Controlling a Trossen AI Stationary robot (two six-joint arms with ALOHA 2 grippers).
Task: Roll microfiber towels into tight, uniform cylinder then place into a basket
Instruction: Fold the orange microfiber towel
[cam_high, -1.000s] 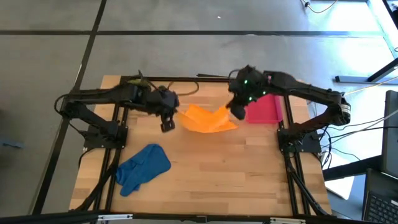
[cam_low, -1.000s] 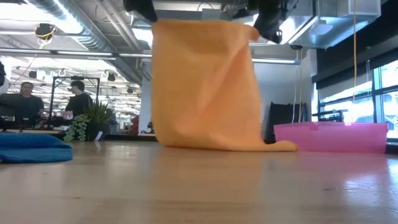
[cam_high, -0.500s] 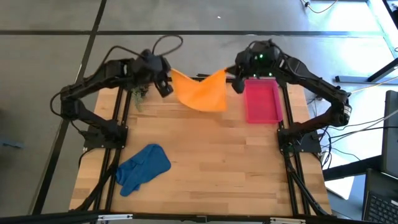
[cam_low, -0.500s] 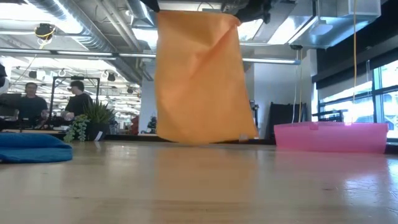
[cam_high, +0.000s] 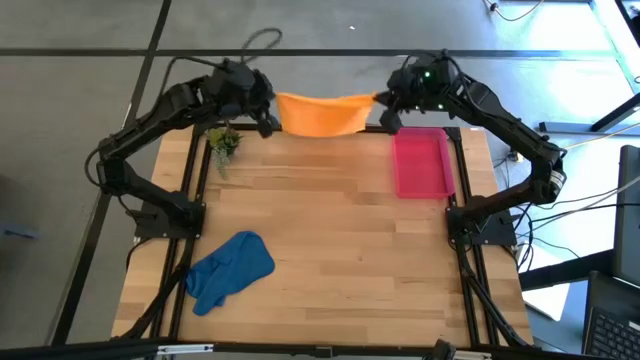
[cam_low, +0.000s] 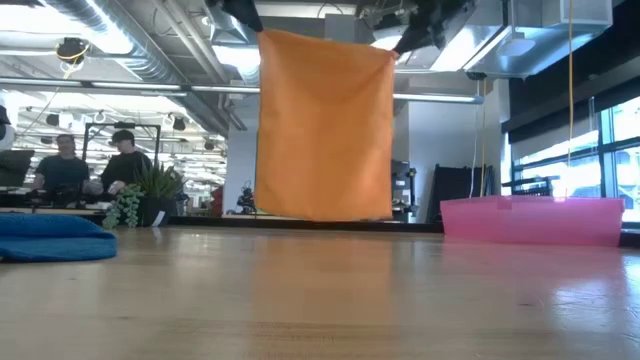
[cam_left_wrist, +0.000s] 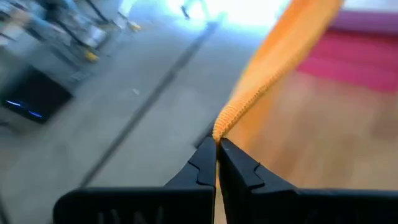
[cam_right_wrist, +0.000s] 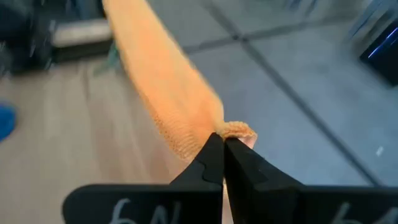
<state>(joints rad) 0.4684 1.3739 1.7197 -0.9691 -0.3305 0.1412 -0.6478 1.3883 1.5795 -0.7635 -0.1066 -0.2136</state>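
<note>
The orange towel (cam_high: 320, 113) hangs spread out above the table's far edge, stretched between my two grippers; in the low view the orange towel (cam_low: 325, 125) hangs as a flat sheet clear of the tabletop. My left gripper (cam_high: 268, 107) is shut on its left top corner, my right gripper (cam_high: 385, 103) on its right top corner. The blue towel (cam_high: 230, 270) lies crumpled on the table near the front left. The pink basket (cam_high: 421, 162) rests flat on the table at the far right. My left gripper pinches the orange towel's upper left corner (cam_left_wrist: 221, 127) between its two fingertips, slanting down from the left. The top edge runs taut away from it, the cloth hanging below. My right gripper pinches the upper right corner (cam_right_wrist: 233, 132) between its fingertips, slanting down from the right; the towel hangs clear of the table.
A small green potted plant (cam_high: 223, 143) stands at the far left of the table, just near of the left gripper. People sit at desks in the room beyond the table (cam_low: 65, 170). Bare wood lies across the table's middle (cam_high: 330, 240).
Both grippers have risen and gone toward the table's far edge, turning outward. The orange towel, whose lower part lay bunched on the table, has been lifted clear and drawn out flat, its top edge now taut between the grippers.
</note>
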